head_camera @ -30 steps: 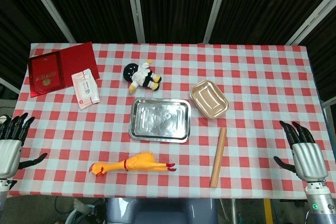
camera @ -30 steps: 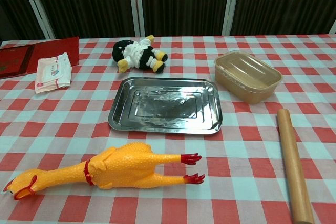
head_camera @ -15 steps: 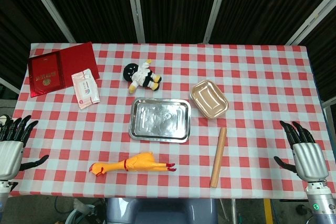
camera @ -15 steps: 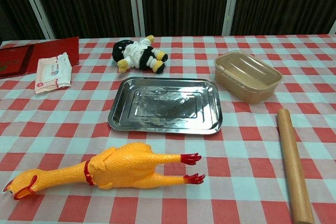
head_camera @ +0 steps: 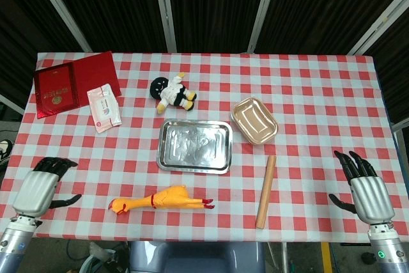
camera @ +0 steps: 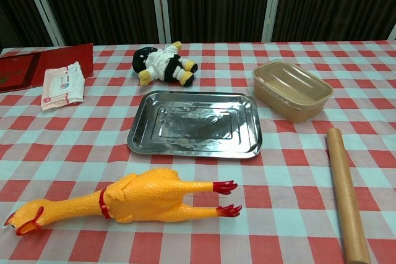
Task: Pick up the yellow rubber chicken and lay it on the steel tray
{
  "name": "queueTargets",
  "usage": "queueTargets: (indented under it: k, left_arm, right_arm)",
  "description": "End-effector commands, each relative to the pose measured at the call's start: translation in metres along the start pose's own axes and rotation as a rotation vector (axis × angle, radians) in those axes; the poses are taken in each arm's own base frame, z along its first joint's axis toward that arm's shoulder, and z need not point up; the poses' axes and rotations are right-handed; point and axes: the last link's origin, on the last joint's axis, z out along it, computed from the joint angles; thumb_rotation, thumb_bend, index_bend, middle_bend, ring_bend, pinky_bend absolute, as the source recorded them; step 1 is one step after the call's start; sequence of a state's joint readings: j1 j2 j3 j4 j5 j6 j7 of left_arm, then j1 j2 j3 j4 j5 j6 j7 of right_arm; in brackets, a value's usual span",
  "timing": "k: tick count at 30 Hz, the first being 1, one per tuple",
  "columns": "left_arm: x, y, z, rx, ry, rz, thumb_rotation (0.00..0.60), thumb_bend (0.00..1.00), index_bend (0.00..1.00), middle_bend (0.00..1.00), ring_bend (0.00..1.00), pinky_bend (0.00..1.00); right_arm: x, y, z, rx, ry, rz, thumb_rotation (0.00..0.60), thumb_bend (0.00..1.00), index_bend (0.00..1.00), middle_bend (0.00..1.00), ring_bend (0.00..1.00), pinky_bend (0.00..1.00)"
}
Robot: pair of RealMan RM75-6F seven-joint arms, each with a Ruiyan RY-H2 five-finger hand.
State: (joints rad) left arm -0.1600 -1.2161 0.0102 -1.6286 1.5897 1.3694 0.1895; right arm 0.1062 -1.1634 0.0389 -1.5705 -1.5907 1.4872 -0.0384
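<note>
The yellow rubber chicken [head_camera: 163, 199] [camera: 133, 200] lies on its side near the table's front edge, head to the left, red feet to the right. Just behind it sits the steel tray [head_camera: 165, 158] [camera: 143, 135], with nothing in it. My left hand [head_camera: 41, 188] hovers over the front left corner, left of the chicken's head and apart from it, fingers spread and holding nothing. At the front right edge my right hand [head_camera: 363, 185] is open too, far from the chicken. Neither hand shows in the chest view.
A wooden rolling pin [head_camera: 266, 191] [camera: 344, 190] lies right of the chicken. A tan lidded box [head_camera: 254, 120] [camera: 292, 88] stands right of the tray. Behind the tray lies a plush doll [head_camera: 171, 93] [camera: 162, 63]. A tissue pack [head_camera: 104, 107] and red booklet [head_camera: 68, 82] occupy the back left.
My left hand has moved inward from the left edge onto the table's front left corner, toward the chicken. My right hand has shifted slightly inward. Nothing on the table has moved.
</note>
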Motion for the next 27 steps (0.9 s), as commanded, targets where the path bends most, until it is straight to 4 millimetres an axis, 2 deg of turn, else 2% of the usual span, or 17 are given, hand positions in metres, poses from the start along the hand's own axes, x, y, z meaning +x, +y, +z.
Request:
queueTargets:
  k: [1,4,8,17,27]
  left_arm:
    - [-0.015,0.012,0.004,-0.049,-0.053,-0.004,0.600,0.00,0.31,0.33,0.27,0.37]
    - [-0.026,0.023,0.007,-0.086,-0.085,0.007,0.600,0.00,0.32,0.35,0.29,0.41]
    - [-0.035,0.038,0.014,-0.127,-0.093,0.025,0.600,0.00,0.34,0.38,0.32,0.42]
    - [-0.055,0.086,0.034,-0.288,-0.178,0.047,0.600,0.03,0.35,0.42,0.36,0.45]
    - [-0.067,0.111,0.050,-0.333,-0.203,0.063,0.600,0.06,0.34,0.42,0.36,0.46]
  right_arm:
    - [-0.002,-0.001,0.000,0.004,-0.007,0.001,0.600,0.19,0.06,0.17,0.10,0.19]
    - [-0.004,-0.002,0.000,0.011,-0.015,0.000,0.600,0.19,0.06,0.18,0.10,0.19]
    - [-0.004,-0.003,0.001,0.020,-0.014,0.000,0.600,0.19,0.06,0.18,0.10,0.19]
    - [-0.003,-0.003,-0.001,0.025,-0.012,-0.002,0.600,0.19,0.06,0.18,0.10,0.19]
    - [-0.003,0.000,-0.002,0.012,-0.008,0.005,0.600,0.19,0.06,0.18,0.10,0.19]
